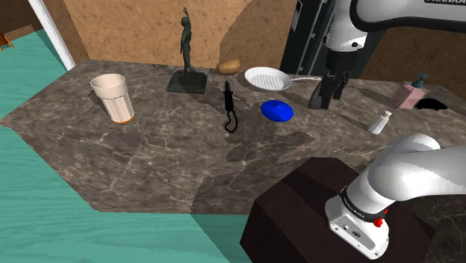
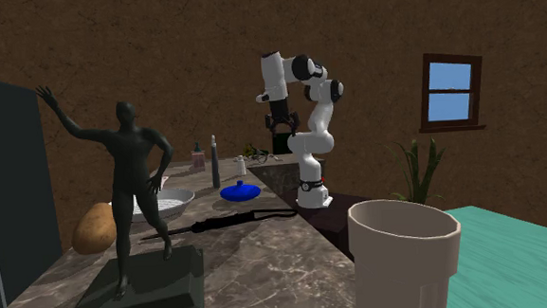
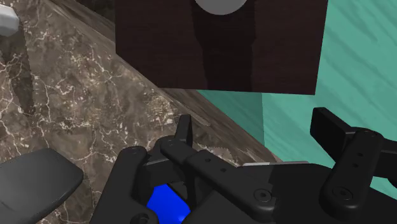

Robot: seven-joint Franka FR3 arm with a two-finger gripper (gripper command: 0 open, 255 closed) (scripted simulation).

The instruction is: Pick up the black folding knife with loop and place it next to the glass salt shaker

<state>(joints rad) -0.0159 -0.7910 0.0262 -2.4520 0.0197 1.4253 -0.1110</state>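
Observation:
The black folding knife (image 1: pixel 228 101) lies flat on the marble counter, its cord loop (image 1: pixel 231 125) towards the front. In the second exterior view the knife (image 2: pixel 218 222) lies behind the statue's base. The pale salt shaker (image 1: pixel 380 122) stands upright far to the knife's right in the shoulder view, and shows small in the second exterior view as the shaker (image 2: pixel 241 165). My black gripper (image 1: pixel 328 94) hangs open and holds nothing, above the counter between the pan handle and the shaker, well away from the knife. From the second exterior view the gripper (image 2: pixel 280 129) points down.
A blue rounded object (image 1: pixel 277 110) sits just right of the knife. Behind stand a white frying pan (image 1: pixel 267 78), a potato (image 1: pixel 228 66) and a dark statue (image 1: pixel 187 60). A pale cup (image 1: pixel 113 97) stands left. A pink bottle (image 1: pixel 412 93) stands far right. The dark stand (image 1: pixel 314 209) is in front.

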